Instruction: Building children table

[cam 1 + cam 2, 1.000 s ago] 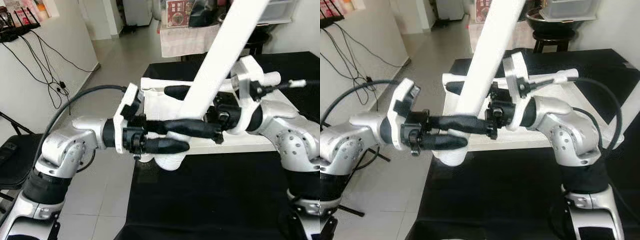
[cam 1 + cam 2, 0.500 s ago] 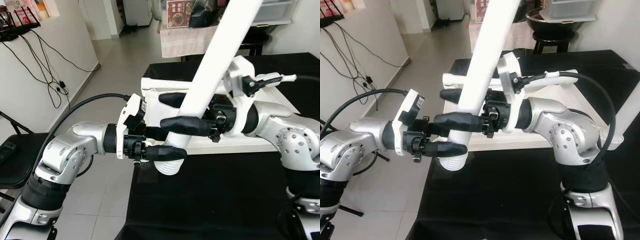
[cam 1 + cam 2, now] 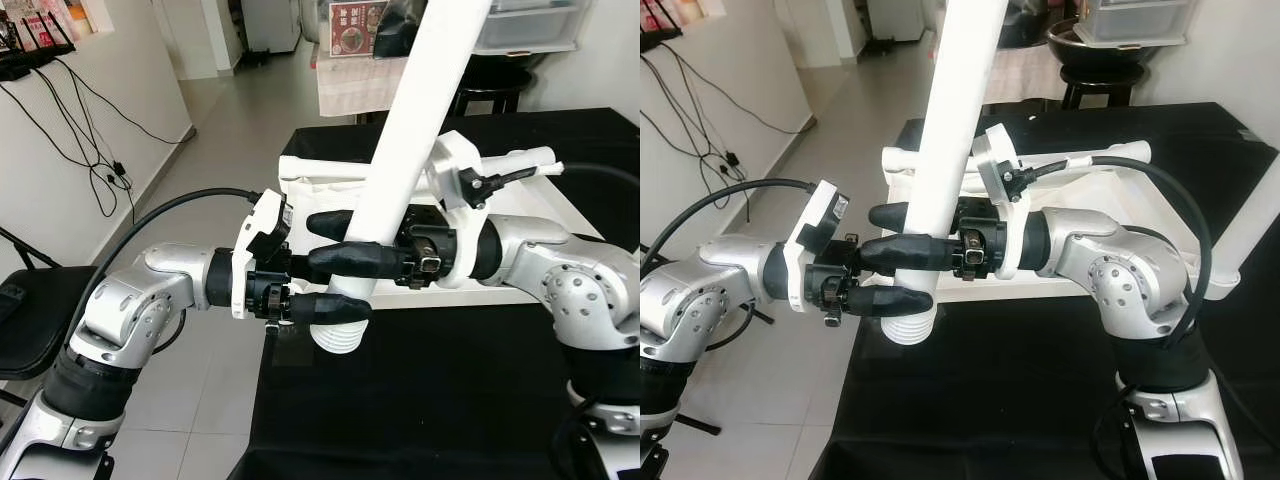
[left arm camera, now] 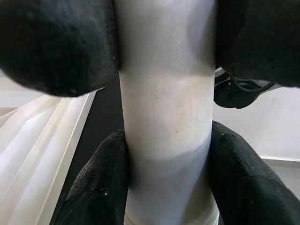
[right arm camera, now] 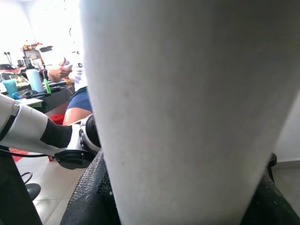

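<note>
White plastic table leg [image 3: 415, 120] is held tilted above the black mat [image 3: 420, 400], its threaded end near the upturned tabletop [image 3: 500, 290]'s corner. Left gripper [image 3: 335, 290] is clamped on the lower part, right gripper [image 3: 335, 245] pinched on it just above. Step in hand, prob.: leg fitting. Next: threaded end to be lined up w/ a socket, then screwed in.

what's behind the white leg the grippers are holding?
Behind the table leg lies the white tabletop on a black cloth. The leg and right gripper cover its middle.
</note>
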`<state>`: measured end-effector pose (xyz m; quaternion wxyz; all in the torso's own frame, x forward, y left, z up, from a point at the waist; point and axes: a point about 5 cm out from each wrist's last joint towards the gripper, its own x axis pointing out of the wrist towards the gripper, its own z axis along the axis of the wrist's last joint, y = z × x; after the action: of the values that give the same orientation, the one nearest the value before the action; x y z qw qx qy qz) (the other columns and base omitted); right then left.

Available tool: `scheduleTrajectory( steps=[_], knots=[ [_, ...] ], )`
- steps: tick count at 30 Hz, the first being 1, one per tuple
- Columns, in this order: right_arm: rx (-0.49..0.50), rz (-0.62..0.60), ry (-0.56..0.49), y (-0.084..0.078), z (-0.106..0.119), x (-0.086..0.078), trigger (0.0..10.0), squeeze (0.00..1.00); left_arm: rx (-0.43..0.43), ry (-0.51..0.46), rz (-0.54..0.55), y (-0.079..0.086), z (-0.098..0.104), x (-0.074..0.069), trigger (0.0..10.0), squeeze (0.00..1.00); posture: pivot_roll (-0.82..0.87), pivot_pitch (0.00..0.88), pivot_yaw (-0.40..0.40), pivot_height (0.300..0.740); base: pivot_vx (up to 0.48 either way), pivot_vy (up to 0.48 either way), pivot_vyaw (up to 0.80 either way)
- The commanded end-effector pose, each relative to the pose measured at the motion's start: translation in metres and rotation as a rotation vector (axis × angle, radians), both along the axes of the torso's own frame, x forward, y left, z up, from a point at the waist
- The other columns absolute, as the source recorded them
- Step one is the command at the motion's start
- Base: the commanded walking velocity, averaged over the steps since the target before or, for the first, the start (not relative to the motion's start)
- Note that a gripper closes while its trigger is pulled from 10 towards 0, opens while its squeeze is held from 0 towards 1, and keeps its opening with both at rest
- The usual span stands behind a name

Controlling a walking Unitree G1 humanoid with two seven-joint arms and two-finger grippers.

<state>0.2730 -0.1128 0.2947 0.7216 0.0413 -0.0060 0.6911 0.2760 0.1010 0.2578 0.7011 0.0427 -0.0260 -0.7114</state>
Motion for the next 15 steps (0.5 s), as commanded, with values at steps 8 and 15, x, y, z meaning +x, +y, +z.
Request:
scheduleTrajectory(
  steps=[8, 15],
  knots=[
    [0.009, -0.107, -0.004, 0.010, -0.006, 0.013, 0.0, 0.00, -0.058, -0.074, 0.166, 0.005, 0.010, 0.016, 10.0, 0.95, -0.10, 0.052, 0.032, 0.740, 0.000, 0.000, 0.00],
    [0.033, -0.339, 0.000, 0.010, -0.010, 0.040, 0.0, 0.00, -0.186, -0.078, 0.403, 0.030, 0.016, 0.030, 10.0, 1.00, -0.09, 0.069, 0.051, 0.740, 0.000, 0.000, 0.00]
  ],
)
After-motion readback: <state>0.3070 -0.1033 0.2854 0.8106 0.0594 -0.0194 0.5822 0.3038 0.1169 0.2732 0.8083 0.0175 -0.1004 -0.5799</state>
